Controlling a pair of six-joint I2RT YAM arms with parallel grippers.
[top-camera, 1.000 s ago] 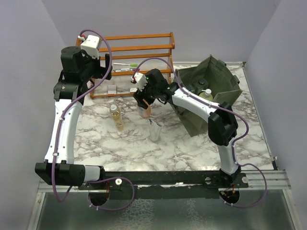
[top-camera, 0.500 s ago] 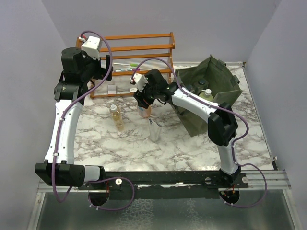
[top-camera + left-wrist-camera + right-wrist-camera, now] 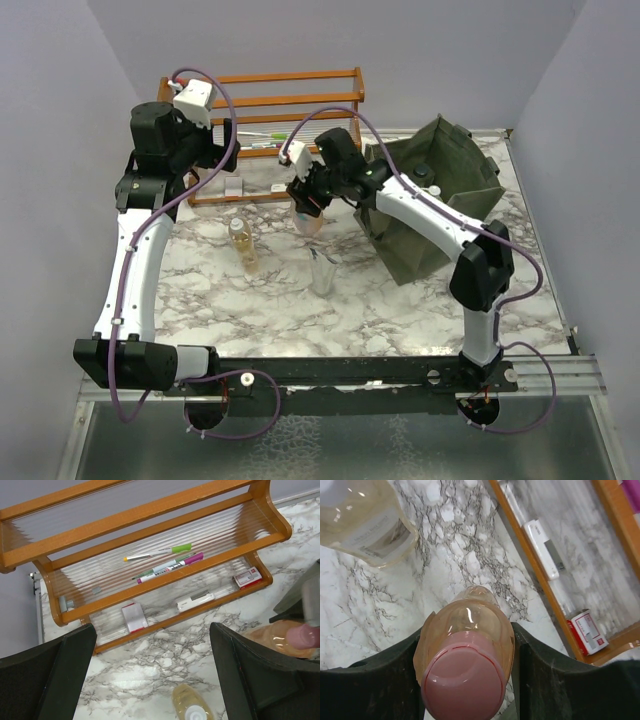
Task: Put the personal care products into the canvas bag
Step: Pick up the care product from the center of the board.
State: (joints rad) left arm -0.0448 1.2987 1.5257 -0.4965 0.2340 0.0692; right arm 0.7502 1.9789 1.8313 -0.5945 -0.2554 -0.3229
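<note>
Marble bench (image 3: 380,300) setup: right pincer (image 3: 465,690) is clamped on the peach bottle (image 3: 465,630) with the pink cap, just in front of the wooden rack (image 3: 300,99), left of the canvas bag (image 3: 465,160). Left pincer (image 3: 150,675) hangs wide open.

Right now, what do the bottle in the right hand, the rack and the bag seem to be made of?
Bottle: probably clear peach-tinted plastic, glossy with highlights, with a matte pink cap.
Rack: varnished orange wood rails; the shelves are likely ribbed clear plastic.
Bag: dull olive woven cloth, creased and floppy.
</note>
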